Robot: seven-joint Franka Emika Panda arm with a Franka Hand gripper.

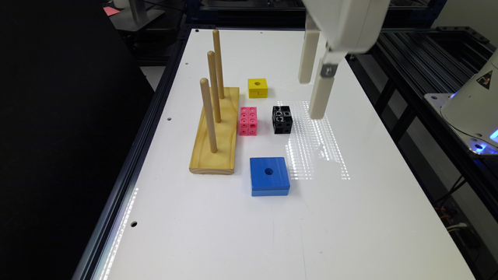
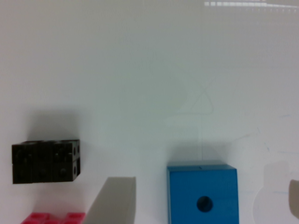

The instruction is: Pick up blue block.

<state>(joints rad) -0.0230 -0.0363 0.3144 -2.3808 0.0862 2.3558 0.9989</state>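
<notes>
your tool [image 1: 316,97] hangs wide open and empty above the table [image 1: 350,217], jaws spread to straddle the blue block [image 1: 269,175] lying flat, free on every side.

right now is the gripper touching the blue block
Apart. In the exterior view the gripper hangs above the table, well clear of the blue block.

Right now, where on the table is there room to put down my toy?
Bare white table stretches in front of the blue block, and beside the black cube toward the exterior view's right. It is crowded between the wooden peg stand, pink block and yellow cube.
</notes>
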